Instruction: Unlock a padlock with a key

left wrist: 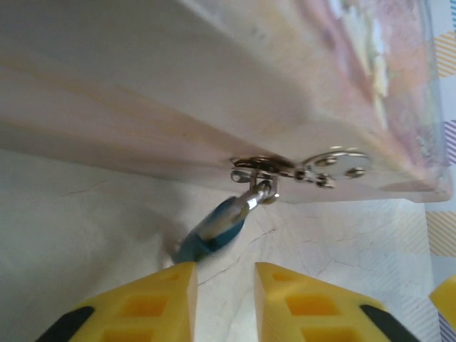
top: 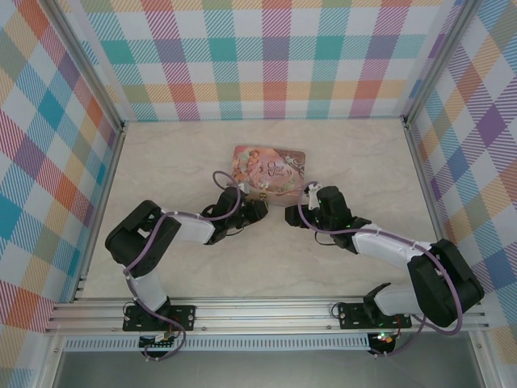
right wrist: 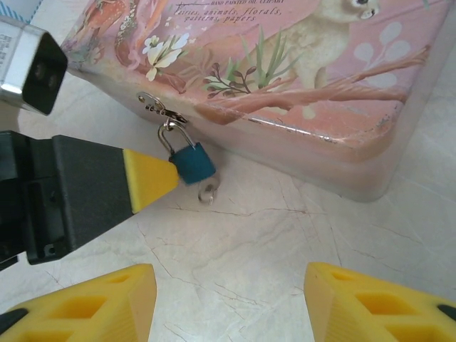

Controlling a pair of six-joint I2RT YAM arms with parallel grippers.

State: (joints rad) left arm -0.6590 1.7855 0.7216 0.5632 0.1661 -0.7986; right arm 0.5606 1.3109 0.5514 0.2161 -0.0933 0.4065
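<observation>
Right wrist: small blue padlock (right wrist: pixel 194 162) hangs shut on pink illustrated tin box (right wrist: pixel 299 78), tiny silvery key (right wrist: pixel 207 192) apparently at its base, ahead of open right hand (right wrist: pixel 228 281) and open left hand (left wrist: pixel 225 278); unlocking pending.

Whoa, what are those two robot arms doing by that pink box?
Two robot arms are at the front of a pink illustrated tin box. A tiny blue padlock with a silvery shackle hangs from its metal clasp and looks locked. The left gripper is open, its yellow fingertips right beside the padlock. The right gripper is open too, holding nothing. A small silvery piece, maybe the key, sits just under the padlock.
</observation>
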